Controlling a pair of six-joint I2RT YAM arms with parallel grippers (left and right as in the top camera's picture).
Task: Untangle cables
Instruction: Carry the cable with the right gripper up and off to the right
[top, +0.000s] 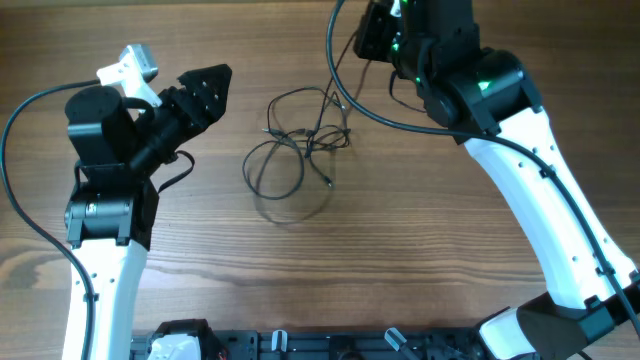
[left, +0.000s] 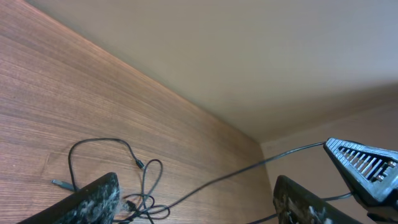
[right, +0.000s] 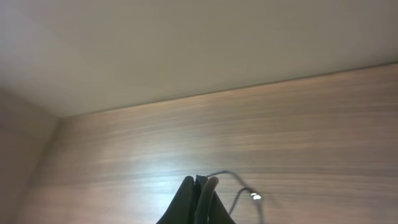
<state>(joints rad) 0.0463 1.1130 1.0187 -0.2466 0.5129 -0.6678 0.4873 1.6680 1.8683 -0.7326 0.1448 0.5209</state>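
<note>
Several thin black cables (top: 295, 150) lie in a loose tangle in the middle of the wooden table (top: 420, 250), between the two arms. One strand (left: 249, 168) rises from the bunch to the right gripper (right: 199, 183), whose fingers are pressed together on it. The left gripper (top: 207, 85) is spread wide near the tangle and holds nothing. I judge these wires to be light, soft and springy; a hard pull would tighten the knot. It is better to hold a strand near a free plug (right: 255, 196).
</note>
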